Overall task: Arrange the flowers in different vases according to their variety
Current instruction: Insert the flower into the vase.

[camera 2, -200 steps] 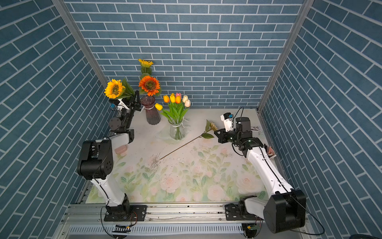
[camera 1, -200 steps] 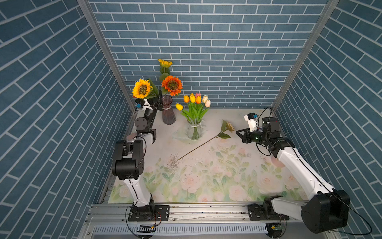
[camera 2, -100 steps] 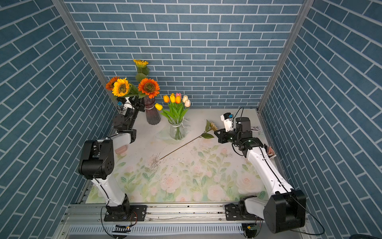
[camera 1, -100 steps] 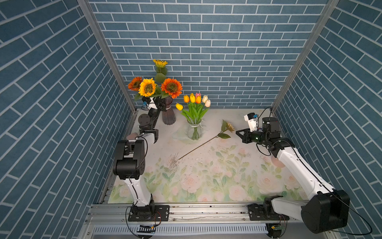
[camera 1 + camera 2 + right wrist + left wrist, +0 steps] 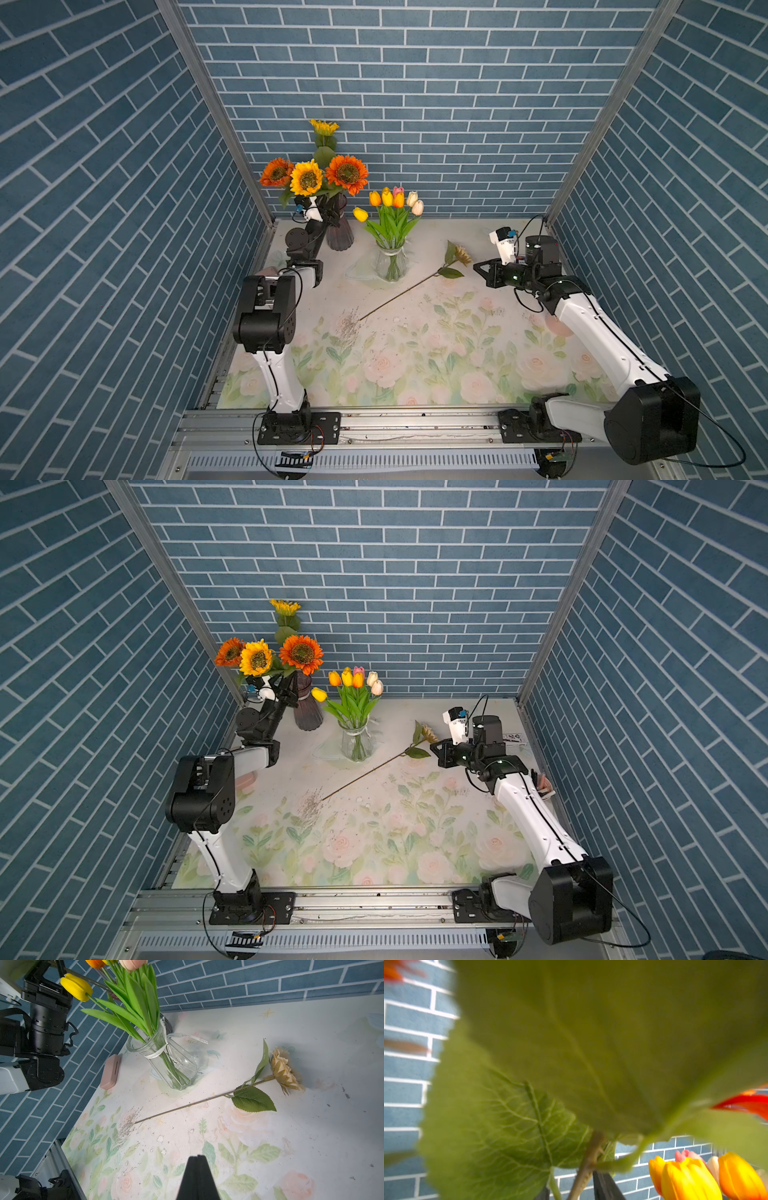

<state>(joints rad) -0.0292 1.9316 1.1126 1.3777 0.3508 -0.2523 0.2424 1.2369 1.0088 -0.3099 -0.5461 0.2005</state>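
**Cream sunflower [image 5: 462,254] lies loose; left gripper [image 5: 331,214] holds a yellow sunflower [image 5: 306,178] at the purple vase [image 5: 340,235]**

Blue brick walls [image 5: 415,83] enclose the table [image 5: 478,357], whose mat is printed with pale roses. From the front rail the left arm [image 5: 266,307] reaches to the back left corner and the right arm [image 5: 602,336] reaches over the right side.

In both top views the purple vase stands at the back left. Two orange sunflowers [image 5: 347,174] spread above it, and a smaller yellow head [image 5: 324,126] rises highest. Just to its right, apart from it, the clear vase [image 5: 390,264] holds the tulips [image 5: 392,199]: yellow, orange, pink and cream buds.

Right of the clear vase the cream sunflower lies flat on the table. Its head points to the back right, and its stem runs diagonally to the front left, passing near that vase's base.

The left gripper is raised beside the purple vase's neck and closed on the yellow sunflower's stem. In the left wrist view the stem runs between the dark fingers [image 5: 604,1186], under broad green leaves. The yellow head sits between the two orange ones. Whether the stem's lower end is inside the vase cannot be told.

The right gripper [image 5: 197,1159] has its jaws pressed together, holding nothing. It hovers near the cream head without touching it.

A pink case [image 5: 110,1072] lies flat at the table's left edge.
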